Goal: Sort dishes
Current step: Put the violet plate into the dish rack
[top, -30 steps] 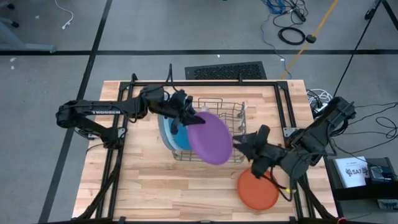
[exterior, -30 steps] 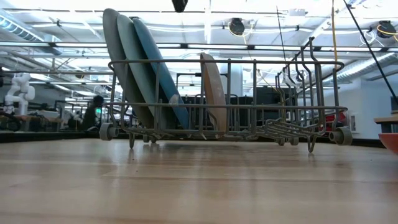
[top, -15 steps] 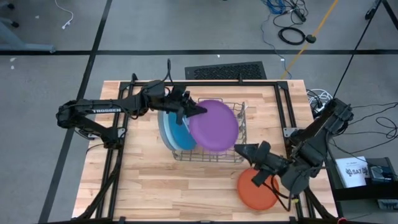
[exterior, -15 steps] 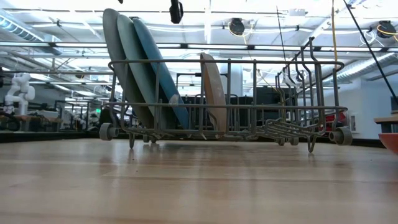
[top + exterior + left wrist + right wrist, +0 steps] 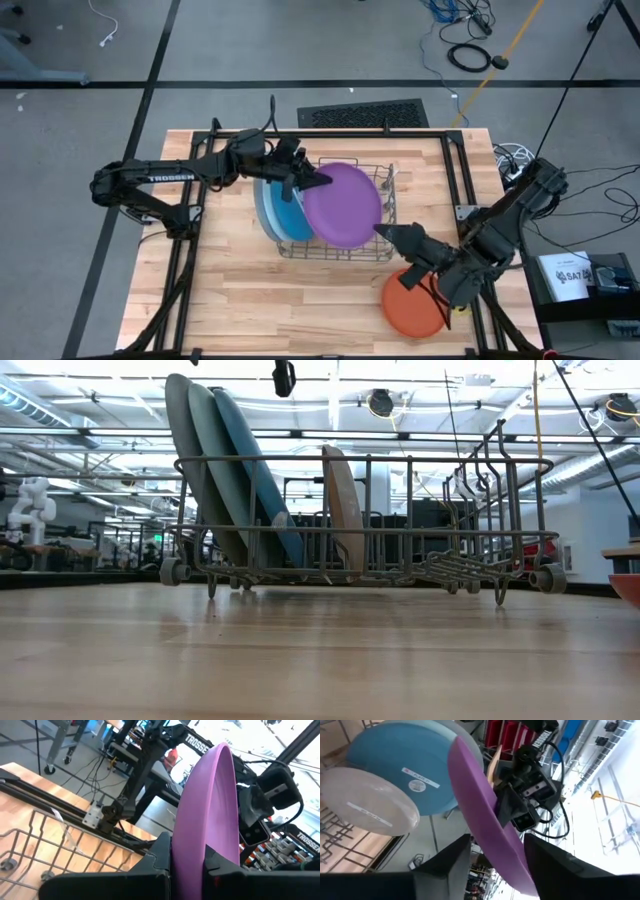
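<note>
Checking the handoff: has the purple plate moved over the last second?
Yes. The purple plate, gripped by the left gripper, shifted from the dish rack's near edge toward its far side.

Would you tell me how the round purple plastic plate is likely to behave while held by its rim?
The round purple plastic plate probably stays stiff: it shows no sag, pinched at one edge by the left gripper. It seems light. Its smooth rim may slip or pivot between the fingers.

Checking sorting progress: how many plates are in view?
6: three large plates and a beige plate standing in the rack, purple plate in the left gripper, orange plate on the table.
</note>
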Robot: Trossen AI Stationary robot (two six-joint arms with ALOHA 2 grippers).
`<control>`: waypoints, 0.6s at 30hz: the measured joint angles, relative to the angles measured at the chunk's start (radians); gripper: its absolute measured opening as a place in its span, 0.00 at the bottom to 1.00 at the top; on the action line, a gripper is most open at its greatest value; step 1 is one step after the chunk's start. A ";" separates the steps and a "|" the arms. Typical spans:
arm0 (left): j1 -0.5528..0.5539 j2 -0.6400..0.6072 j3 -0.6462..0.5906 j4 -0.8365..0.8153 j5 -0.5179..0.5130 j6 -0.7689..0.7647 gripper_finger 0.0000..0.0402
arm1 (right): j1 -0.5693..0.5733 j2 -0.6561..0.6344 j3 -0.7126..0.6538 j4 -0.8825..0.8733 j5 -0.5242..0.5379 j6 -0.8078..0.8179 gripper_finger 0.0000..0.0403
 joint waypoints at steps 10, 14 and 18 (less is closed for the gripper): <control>0.003 0.000 0.000 -0.017 -0.019 -0.006 0.06 | -0.069 0.046 0.000 -0.018 -0.027 -0.059 0.13; 0.004 0.001 0.000 -0.005 -0.039 0.007 0.05 | -0.074 0.057 -0.001 -0.012 -0.041 -0.051 0.05; 0.004 0.002 0.000 0.006 -0.039 0.012 0.07 | -0.067 0.056 0.001 0.005 -0.016 -0.017 0.01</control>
